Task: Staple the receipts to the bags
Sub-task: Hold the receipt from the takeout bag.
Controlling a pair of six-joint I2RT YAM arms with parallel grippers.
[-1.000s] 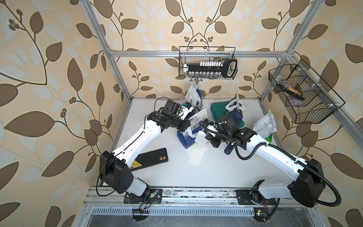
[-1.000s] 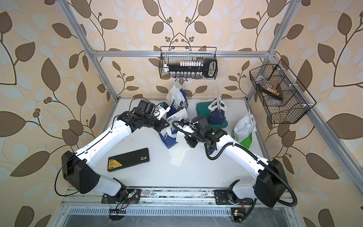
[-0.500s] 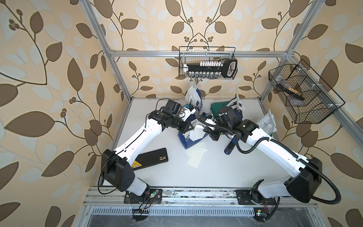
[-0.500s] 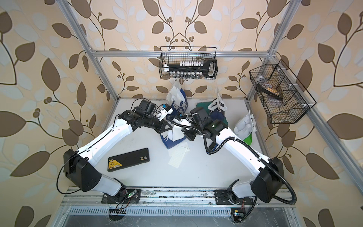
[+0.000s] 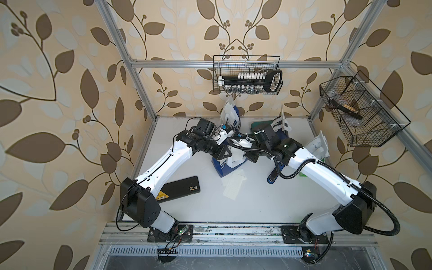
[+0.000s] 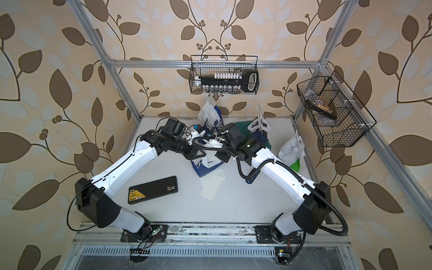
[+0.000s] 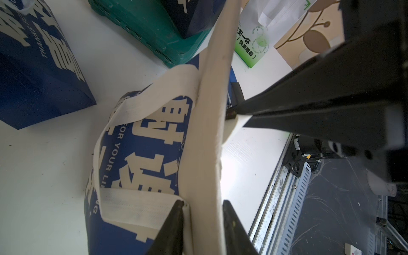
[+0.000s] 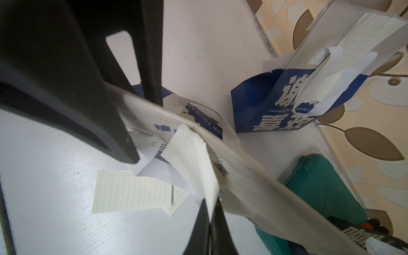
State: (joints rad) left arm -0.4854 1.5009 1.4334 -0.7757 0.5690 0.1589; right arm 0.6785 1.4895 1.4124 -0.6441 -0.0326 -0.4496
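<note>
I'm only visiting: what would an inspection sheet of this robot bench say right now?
Surface: white tabletop.
Job's things: blue-and-white paper bag between both hands; second blue-and-white bag, navy bag, white-and-green bag nearby; loose lined paper receipts, dark blue stapler on table.
Clutter: flat black case with yellow label; green plastic case under navy bag.
Hands: left hand open around central bag's rim; right hand shut on cream receipt slip there.
Cables: black ribbed hose loops off the right arm.
Surroundings: leaf wallpaper, metal frame, two black wire baskets.

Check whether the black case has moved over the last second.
No. The black case lies just as before, at the same angle and the same gap to the front rail.
</note>
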